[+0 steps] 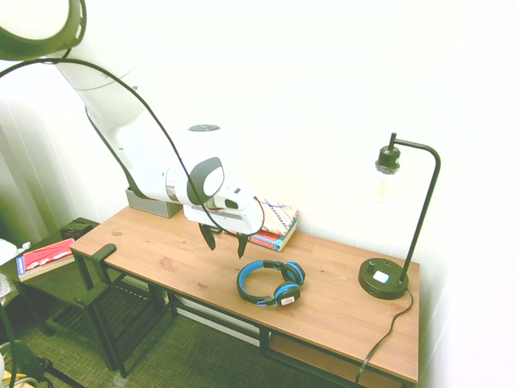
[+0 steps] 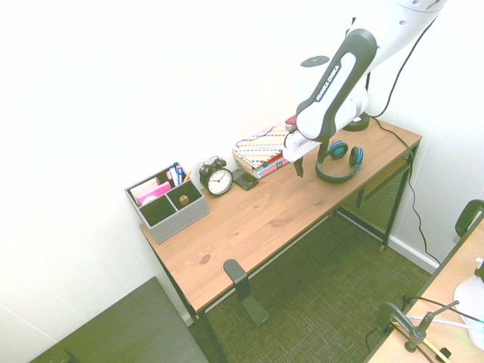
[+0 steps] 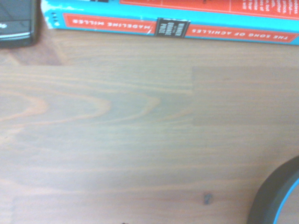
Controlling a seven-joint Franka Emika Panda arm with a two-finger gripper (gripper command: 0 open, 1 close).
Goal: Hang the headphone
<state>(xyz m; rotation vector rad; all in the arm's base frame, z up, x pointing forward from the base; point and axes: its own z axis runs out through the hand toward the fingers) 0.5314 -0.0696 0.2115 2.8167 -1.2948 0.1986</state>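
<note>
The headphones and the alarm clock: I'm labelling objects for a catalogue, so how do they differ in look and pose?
The headphones are black with bright blue trim, while the alarm clock is black with a pale dial. The headphones lie flat on the desk; the clock stands upright. The headphones form an open curve ending in two earcups, whereas the clock has one round face. Both are largely black and rest on the same desk.

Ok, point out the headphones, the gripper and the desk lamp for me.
Headphones [image 1: 241,284]: first exterior view, on the headband's curve.
Gripper [image 1: 225,244]: first exterior view, midway between its open fingertips.
Desk lamp [image 1: 373,288]: first exterior view, on its round base.
</note>
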